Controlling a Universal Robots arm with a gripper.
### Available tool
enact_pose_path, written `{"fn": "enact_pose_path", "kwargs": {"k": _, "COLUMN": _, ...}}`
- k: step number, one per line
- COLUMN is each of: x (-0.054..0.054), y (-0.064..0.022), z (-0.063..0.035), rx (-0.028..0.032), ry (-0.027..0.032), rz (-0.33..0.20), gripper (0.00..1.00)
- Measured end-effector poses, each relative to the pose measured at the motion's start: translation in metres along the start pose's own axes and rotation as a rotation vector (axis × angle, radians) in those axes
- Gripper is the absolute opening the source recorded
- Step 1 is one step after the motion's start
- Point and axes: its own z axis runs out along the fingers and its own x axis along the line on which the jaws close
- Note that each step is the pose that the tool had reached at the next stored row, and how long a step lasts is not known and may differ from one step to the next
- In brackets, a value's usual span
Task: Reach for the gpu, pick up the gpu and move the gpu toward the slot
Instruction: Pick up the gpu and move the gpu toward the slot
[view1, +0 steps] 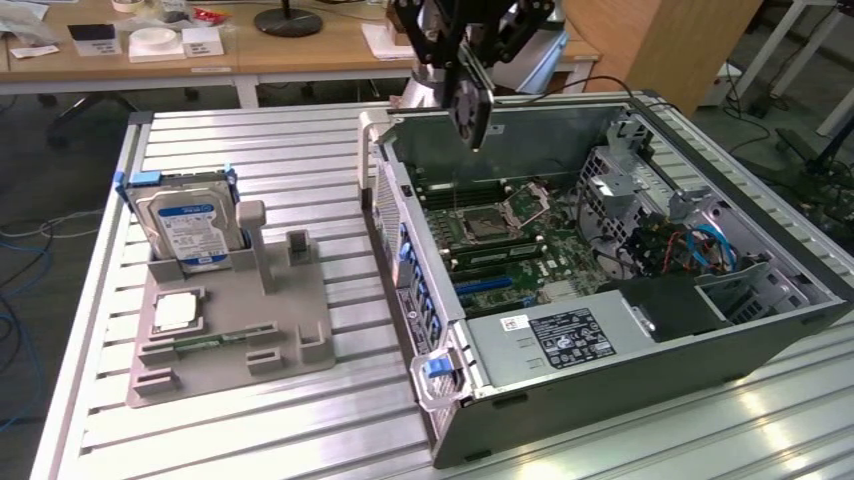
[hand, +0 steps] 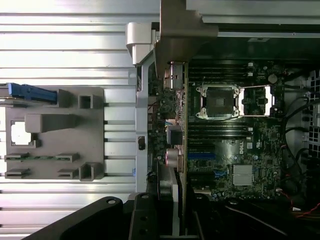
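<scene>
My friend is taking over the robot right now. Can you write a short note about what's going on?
Tool: shut on the gpu, holding it edge-down in the air.
Gpu: above the open computer case, over the green board.
Done: gpu reached for and picked up, off the grey tray.
Left: the gpu is not in its slot yet.
Hard drive sits in the tray.

The black gripper hangs at about 12 o'clock in the exterior view, pointing straight down, its fingers closed on a thin card held vertically.
</scene>
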Motion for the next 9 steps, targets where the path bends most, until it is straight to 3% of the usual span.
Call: {"fn": "enact_pose_path", "kwargs": {"k": 9, "x": -0.028, "y": 0.0005, "z": 0.0001, "rx": -0.0001, "ry": 0.0002, "rz": 0.0, "gripper": 0.28}}
